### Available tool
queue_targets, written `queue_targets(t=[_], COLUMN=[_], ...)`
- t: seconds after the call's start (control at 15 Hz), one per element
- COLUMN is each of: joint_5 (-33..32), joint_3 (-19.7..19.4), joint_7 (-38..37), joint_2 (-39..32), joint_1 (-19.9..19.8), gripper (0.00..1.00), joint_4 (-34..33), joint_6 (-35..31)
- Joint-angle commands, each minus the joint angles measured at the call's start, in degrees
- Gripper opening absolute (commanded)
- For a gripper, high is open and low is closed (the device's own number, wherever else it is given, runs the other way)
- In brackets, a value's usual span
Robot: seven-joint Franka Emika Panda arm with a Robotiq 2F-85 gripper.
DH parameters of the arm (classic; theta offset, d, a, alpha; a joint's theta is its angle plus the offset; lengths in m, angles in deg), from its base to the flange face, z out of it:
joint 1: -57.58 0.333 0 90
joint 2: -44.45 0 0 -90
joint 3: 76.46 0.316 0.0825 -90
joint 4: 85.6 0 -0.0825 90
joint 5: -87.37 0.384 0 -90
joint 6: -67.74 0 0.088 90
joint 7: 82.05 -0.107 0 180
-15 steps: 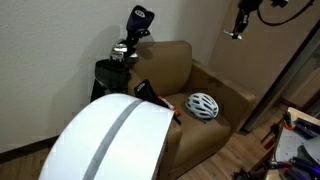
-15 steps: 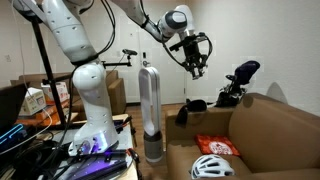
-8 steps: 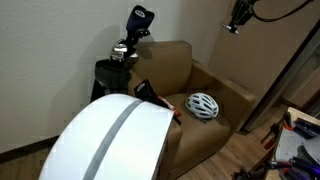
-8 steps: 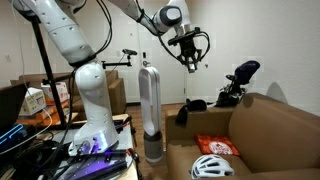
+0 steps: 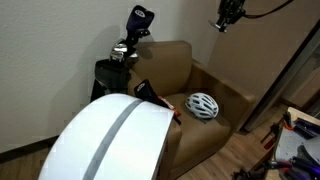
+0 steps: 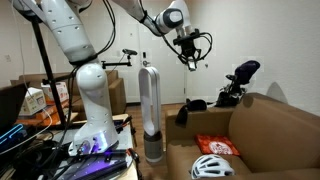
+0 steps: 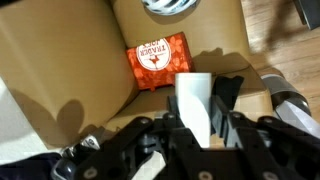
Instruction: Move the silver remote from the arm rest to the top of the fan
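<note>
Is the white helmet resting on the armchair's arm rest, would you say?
No, the white helmet lies on the seat of the brown armchair, between its arm rests.

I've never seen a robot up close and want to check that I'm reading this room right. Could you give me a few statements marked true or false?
1. The white helmet lies on the seat of the armchair. True.
2. The gripper rests on top of the fan. False: it hangs in the air, apart from the fan.
3. In the wrist view, the silver remote sits between the gripper's fingers. True.
4. The orange packet lies on the floor. False: it lies on the armchair's seat, near the helmet.
</note>
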Motion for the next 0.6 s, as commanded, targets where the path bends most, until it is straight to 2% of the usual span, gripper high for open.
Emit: queue_targets(t=[0.0, 0.2, 0.47, 0.53], joint_5=[3.79, 4.40, 3.01, 2.86], joint_3=[3.20, 6.99, 11.08, 11.27], joint_7=[8.01, 12.44, 19.43, 14.19], joint_2=[-8.30, -12.41, -13.83, -13.16], joint_1=[2.33, 3.49, 3.95, 3.43], gripper=[0.11, 0.11, 0.10, 0.10], joint_4=[-10.22, -15.88, -19.24, -16.91], joint_6=[3.52, 7.40, 12.41, 9.59])
